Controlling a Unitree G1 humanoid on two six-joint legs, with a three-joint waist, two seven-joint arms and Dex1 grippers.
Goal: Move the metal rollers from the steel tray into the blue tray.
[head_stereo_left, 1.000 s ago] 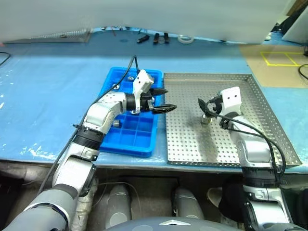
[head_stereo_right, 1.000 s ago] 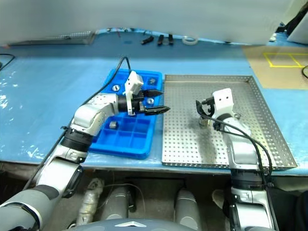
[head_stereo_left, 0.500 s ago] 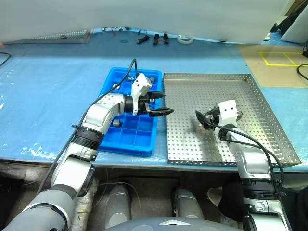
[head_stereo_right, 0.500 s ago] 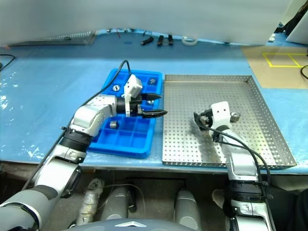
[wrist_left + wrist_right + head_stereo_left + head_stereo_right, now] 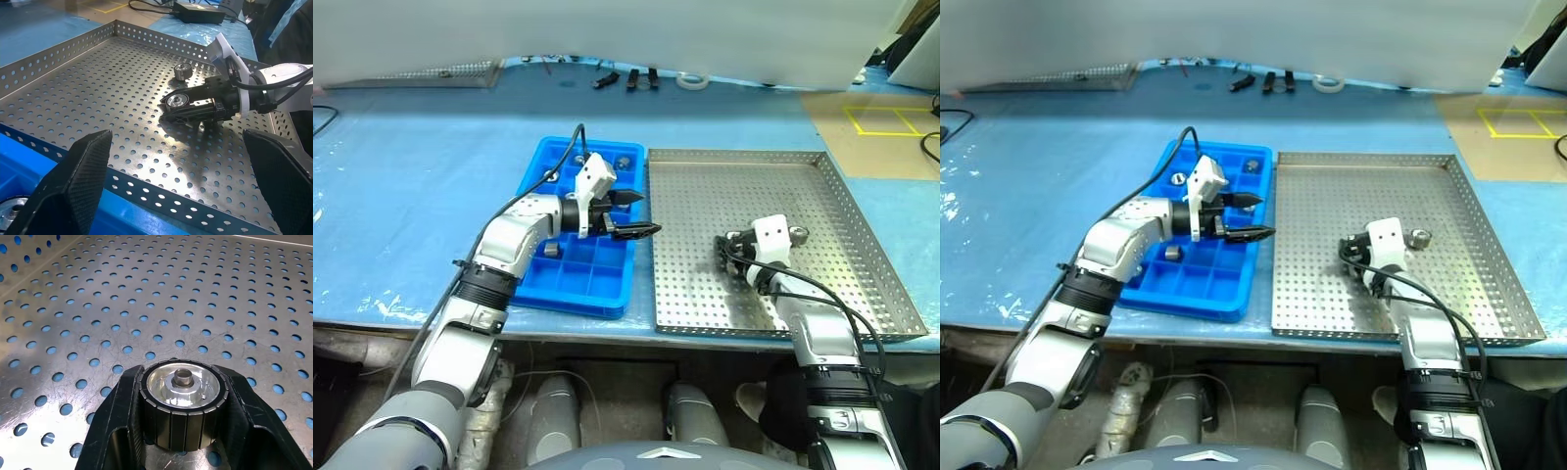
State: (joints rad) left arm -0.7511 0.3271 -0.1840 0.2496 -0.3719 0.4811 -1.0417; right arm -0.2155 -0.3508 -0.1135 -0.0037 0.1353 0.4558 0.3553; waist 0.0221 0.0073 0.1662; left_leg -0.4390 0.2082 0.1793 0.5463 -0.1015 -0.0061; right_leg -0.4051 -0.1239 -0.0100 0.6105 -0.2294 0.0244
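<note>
Right tool (image 5: pixel 182 396): fingers clamped on one metal roller (image 5: pixel 182 401), low over the steel tray (image 5: pixel 705 196). The right wrist view shows the roller's ribbed dark rim, bright face and centre stub seated between both fingers (image 5: pixel 115 416). The head views give the tool as a dark shape, with the held roller hard to make out there.

Left tool (image 5: pixel 631 215): fingers spread wide, nothing between them, hovering over the blue tray (image 5: pixel 533 166) at its edge nearest the steel tray.

Second roller (image 5: pixel 182 71): loose on the steel tray, just beyond the right tool.

Blue tray contents: rollers in the compartments under and behind the left tool, e.g. (image 5: pixel 1172 253); some are hidden by the arm, so no count is possible. In the left wrist view one is cut off at the corner (image 5: pixel 12 215).

Worktop (image 5: pixel 411 176): blue sheet under both trays.
</note>
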